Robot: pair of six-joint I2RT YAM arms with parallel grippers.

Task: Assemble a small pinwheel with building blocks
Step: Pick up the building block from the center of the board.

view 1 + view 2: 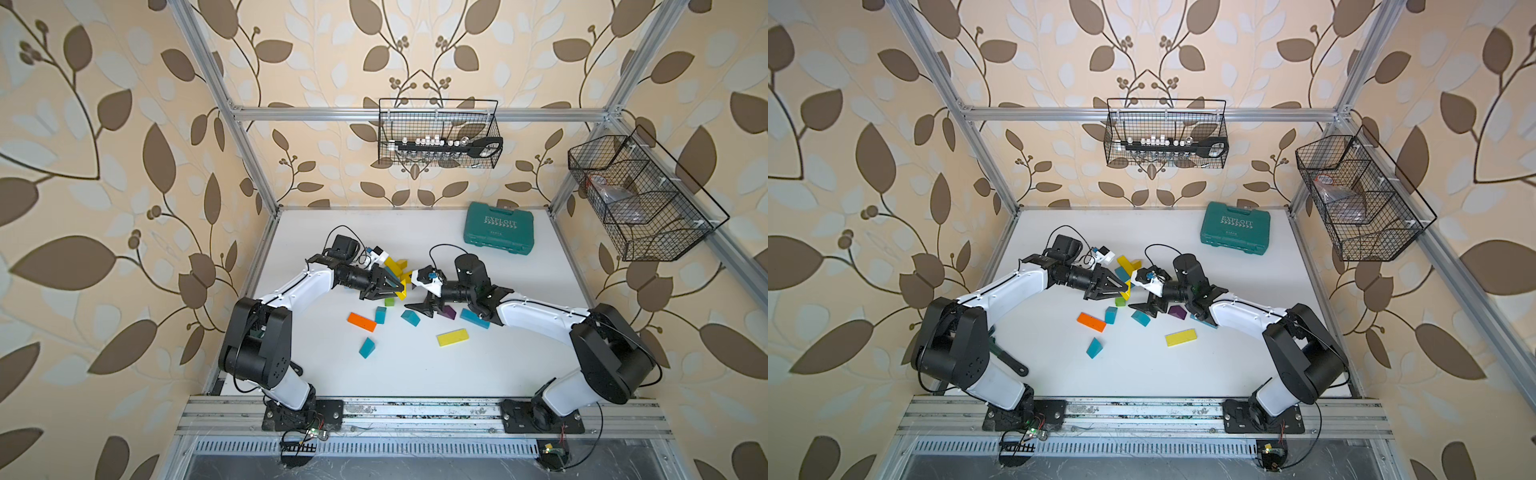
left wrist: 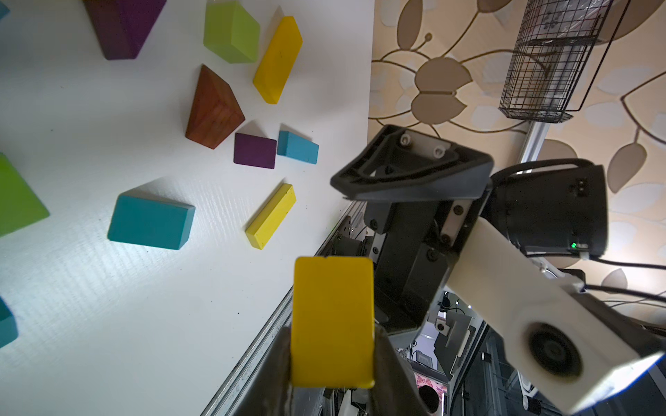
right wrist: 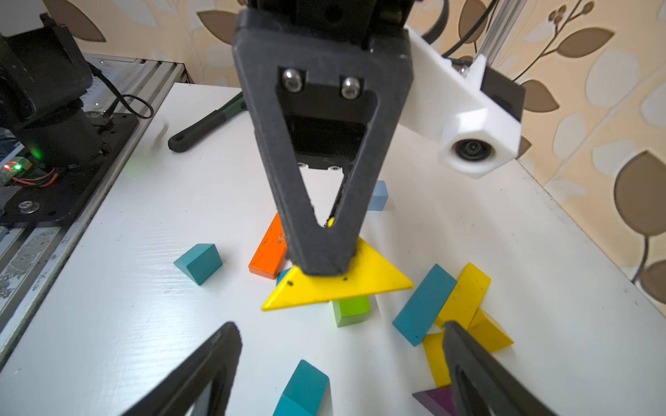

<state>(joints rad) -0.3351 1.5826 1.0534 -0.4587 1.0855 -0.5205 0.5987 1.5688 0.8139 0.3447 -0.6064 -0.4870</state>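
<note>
In both top views I saw the left jaws pinching the yellow wedge (image 1: 402, 293) (image 1: 1124, 293) beside the green cube (image 1: 389, 302), with building blocks (image 1: 362, 322) lying around it on the tabletop (image 1: 457, 374). My left wrist view gave only the wedge's narrow face (image 2: 331, 324) between the pads (image 2: 387, 363). It also showed a brown wedge (image 2: 214, 108) that the top views hid. The right wrist view showed the right jaws spread wide before that cube (image 3: 351, 309).

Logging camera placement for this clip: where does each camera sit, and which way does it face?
Top views: high above the front edge, looking down at the table; both arms show whole.
Right wrist: behind the open right gripper, facing the left gripper; own fingers show.
Left wrist: behind the left gripper, facing past its clamped yellow wedge toward the right gripper.
Shared: both wrist views show the yellow wedge.
</note>
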